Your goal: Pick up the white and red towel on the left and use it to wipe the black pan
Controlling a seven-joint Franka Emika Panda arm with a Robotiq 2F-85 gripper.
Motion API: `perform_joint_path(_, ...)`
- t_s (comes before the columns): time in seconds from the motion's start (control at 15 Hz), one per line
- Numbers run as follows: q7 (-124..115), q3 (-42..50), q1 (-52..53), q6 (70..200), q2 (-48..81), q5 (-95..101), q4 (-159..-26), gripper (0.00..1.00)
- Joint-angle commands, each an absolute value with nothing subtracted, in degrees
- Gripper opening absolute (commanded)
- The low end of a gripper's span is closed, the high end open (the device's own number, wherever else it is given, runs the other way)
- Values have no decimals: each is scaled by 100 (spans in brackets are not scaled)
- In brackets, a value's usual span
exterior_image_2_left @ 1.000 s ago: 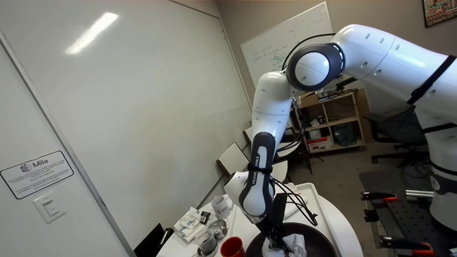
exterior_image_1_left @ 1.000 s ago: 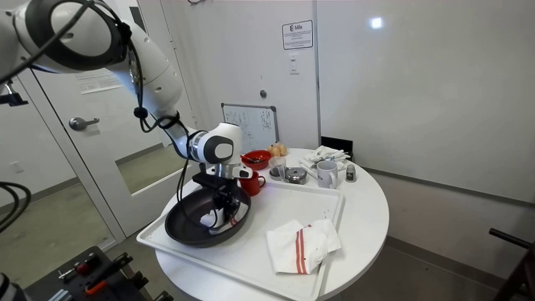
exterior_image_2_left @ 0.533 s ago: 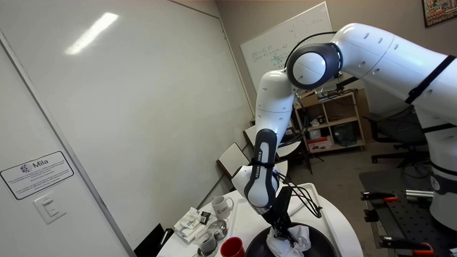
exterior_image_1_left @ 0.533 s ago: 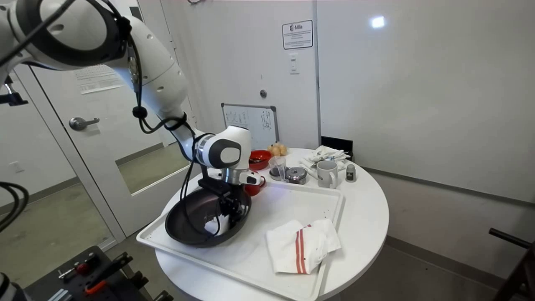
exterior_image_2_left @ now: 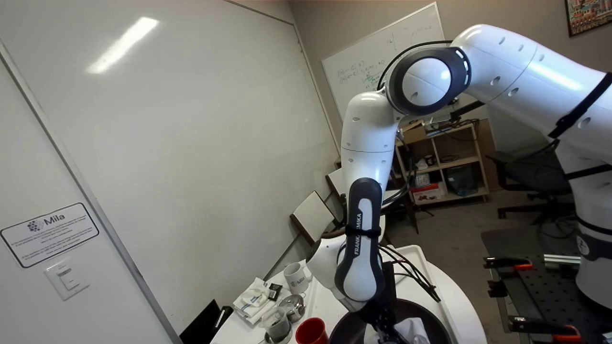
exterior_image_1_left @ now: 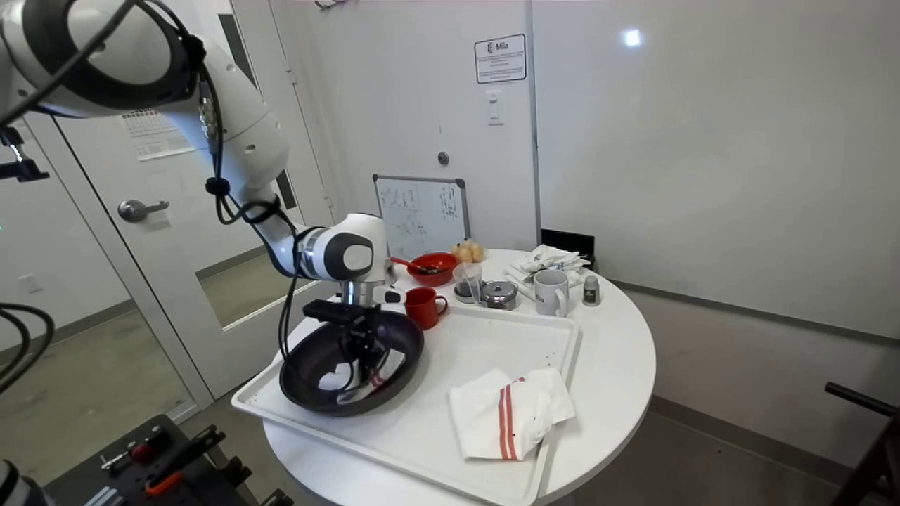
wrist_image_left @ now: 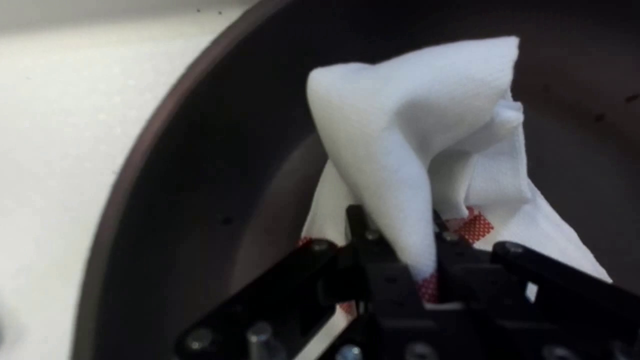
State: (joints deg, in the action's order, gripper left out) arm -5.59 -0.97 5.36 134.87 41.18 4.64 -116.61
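My gripper [wrist_image_left: 399, 224] pinches the white-and-red towel [wrist_image_left: 360, 115], bunched beneath it inside the black pan [wrist_image_left: 205, 150], toward the left edge of the tabletop [exterior_image_1_left: 615, 358] in an exterior view.

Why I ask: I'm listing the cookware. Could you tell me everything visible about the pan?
The pan is round and black to dark brown, with flared sides and a smooth, coated-looking inside. It stands right way up on the white tray, near one end. A few dark specks dot its inside. A towel, clamped in the gripper, is within it and seems to rest against its inner surface. The gripper hides part of it in every view.
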Motion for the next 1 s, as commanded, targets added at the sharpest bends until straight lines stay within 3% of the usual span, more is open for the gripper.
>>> perform_joint_path(0.0, -571, -310, 1038, 13776, 4243, 685, -11945, 4)
perform_joint_path(0.93, -723, 139, 889, 13751, 4197, 766, -12452, 4)
